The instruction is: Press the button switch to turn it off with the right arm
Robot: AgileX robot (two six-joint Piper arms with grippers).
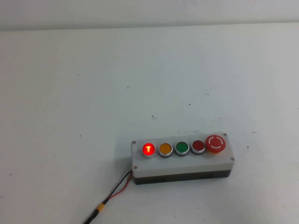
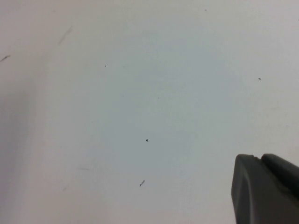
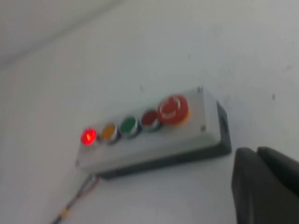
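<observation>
Hovering above the white table point(image 1: 93, 93), your right gripper point(image 3: 266, 186) shows only in its own wrist view as a dark, blurred finger tip; whether its fingers stand wide or narrow cannot be told. It holds nothing that can be seen and touches nothing. It is out of the high view, so its place over the table cannot be read from there.

Just beyond that finger in the right wrist view lies the control box point(image 3: 154, 140), white on top with a dark grey base, apart from the gripper.

From the high view, the control box point(image 1: 182, 163) sits at about 5 o'clock from the table's middle, lying flat with its long side across your view. Five buttons run along its top in one row. The button switch point(image 1: 148, 149) is the end one at the 9 o'clock end: small, round, silver-rimmed and glowing bright red, so it is lit. Next along toward 3 o'clock come an orange button point(image 1: 165, 149), a green button point(image 1: 181, 148), a darker red button point(image 1: 198, 146), and a large red mushroom button point(image 1: 216, 143) with white arrows at the far end.

A red and black cable point(image 1: 114, 193) leaves the box's 9 o'clock end and runs toward 7 o'clock.

Your left gripper point(image 2: 264, 189) shows only as a dark finger tip over bare table in its wrist view; its opening cannot be told either.
</observation>
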